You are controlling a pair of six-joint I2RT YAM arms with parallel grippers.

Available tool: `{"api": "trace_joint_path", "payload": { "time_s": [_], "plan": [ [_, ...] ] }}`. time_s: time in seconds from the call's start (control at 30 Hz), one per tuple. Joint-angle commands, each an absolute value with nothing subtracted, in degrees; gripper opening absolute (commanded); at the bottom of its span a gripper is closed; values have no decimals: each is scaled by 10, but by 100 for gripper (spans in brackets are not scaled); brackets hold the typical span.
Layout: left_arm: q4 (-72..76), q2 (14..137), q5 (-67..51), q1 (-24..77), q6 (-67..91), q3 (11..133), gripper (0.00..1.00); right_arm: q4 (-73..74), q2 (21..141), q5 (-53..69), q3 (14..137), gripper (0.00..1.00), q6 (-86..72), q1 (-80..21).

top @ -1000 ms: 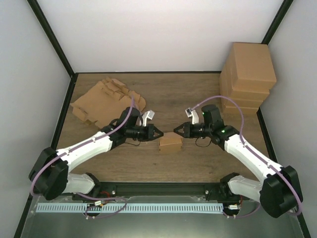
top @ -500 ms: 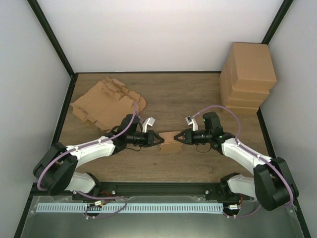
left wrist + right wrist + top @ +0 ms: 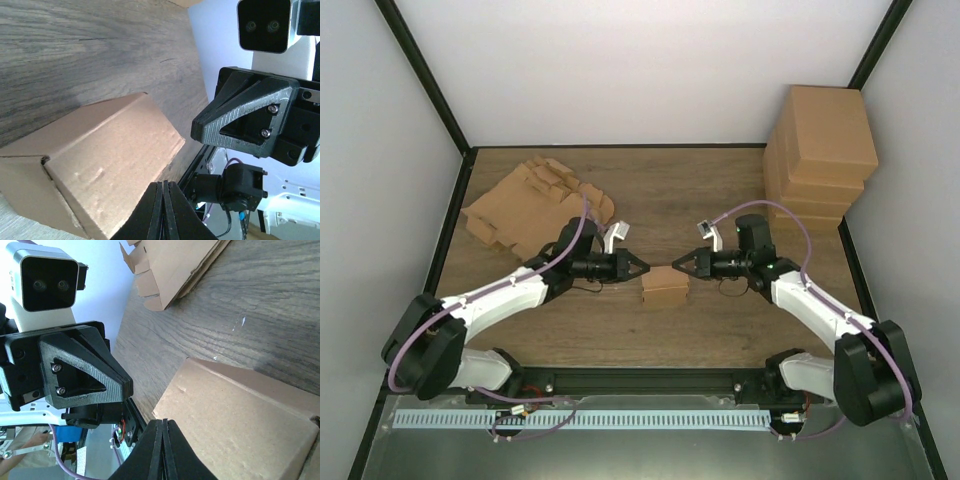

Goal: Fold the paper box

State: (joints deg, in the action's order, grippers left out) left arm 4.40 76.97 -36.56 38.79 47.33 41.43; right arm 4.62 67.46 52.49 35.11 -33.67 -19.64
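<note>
Since the box (image 3: 665,287) sits closed on the surface (image 3: 720,330), folding looks done; both my jaws clenched, holding nothing.

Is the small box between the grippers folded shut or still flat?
Folded shut: the small box sits as a closed block, with no flaps raised in either wrist view.

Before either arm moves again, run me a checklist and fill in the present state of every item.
1. Paper box folded shut: ok.
2. Left gripper shut, holding nothing: ok.
3. Right gripper shut, holding nothing: ok.
4. Both tips clear of the box: cannot tell; they sit right at its far edge.
5. Stack of boxes standing, out of the arms' way: ok.
6. Flat blanks lying on the left arm's side: ok.
</note>
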Motion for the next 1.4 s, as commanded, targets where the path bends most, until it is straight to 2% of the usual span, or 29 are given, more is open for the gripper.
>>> {"api": "trace_joint_path", "payload": {
  "time_s": [0.0,0.3,0.67,1.03,1.23,1.37],
  "plan": [
    [63,795,-378,383,464,397,4,18,701,556,340,1,-331,-186],
    [139,852,-386,382,480,333,4,-87,768,583,262,1,-330,-162],
    [62,805,-409,382,459,409,4,-48,709,629,311,1,-322,-159],
    [149,880,-410,383,474,321,4,-127,803,591,238,1,-325,-160],
    [74,852,-402,392,464,343,4,-3,760,543,272,1,-282,-160],
    [-8,823,-375,444,470,350,4,100,720,488,270,2,-287,-160]
  ]
}}
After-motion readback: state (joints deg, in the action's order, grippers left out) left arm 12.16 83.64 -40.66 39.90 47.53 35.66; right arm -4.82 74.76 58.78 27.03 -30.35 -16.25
